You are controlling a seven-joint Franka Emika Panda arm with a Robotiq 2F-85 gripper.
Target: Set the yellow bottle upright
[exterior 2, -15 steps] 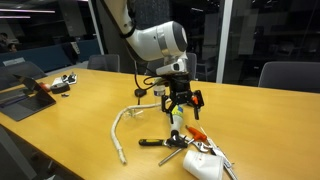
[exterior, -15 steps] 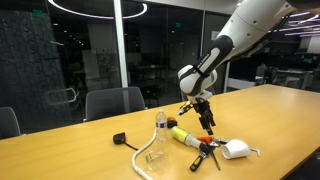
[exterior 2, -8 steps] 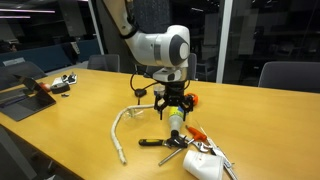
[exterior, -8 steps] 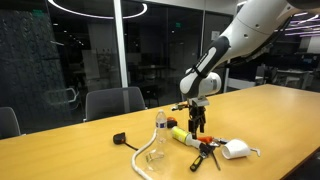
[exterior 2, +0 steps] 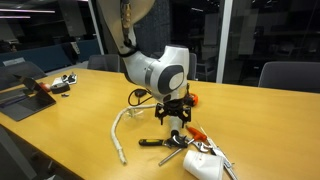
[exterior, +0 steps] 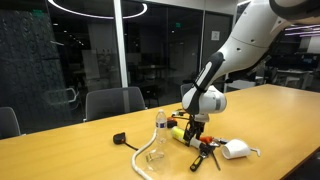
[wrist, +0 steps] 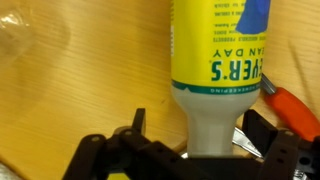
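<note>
The yellow bottle [wrist: 222, 50] lies on its side on the wooden table, its label reading upside down in the wrist view. Its pale neck runs between my fingers and its cap is hidden under the gripper body. My gripper [wrist: 197, 128] is open and straddles the neck, with the left finger [wrist: 139, 125] a gap away and the right finger [wrist: 256, 128] close beside it. In both exterior views the gripper [exterior: 191, 124] [exterior 2: 176, 116] is low over the table and in the second it covers most of the bottle [exterior: 180, 133] [exterior 2: 176, 128].
A clear bottle [exterior: 160, 126] stands upright just beside the gripper. A red-handled tool [exterior: 205, 151] [exterior 2: 196, 133] [wrist: 296, 106] and a white object [exterior: 236, 150] [exterior 2: 205, 166] lie close by. A white cable [exterior 2: 120, 135] curls on the table. Chairs [exterior: 113, 101] stand behind it.
My gripper has come down from above the bottle to table level and now straddles the bottle's neck. The bottle has not moved.
</note>
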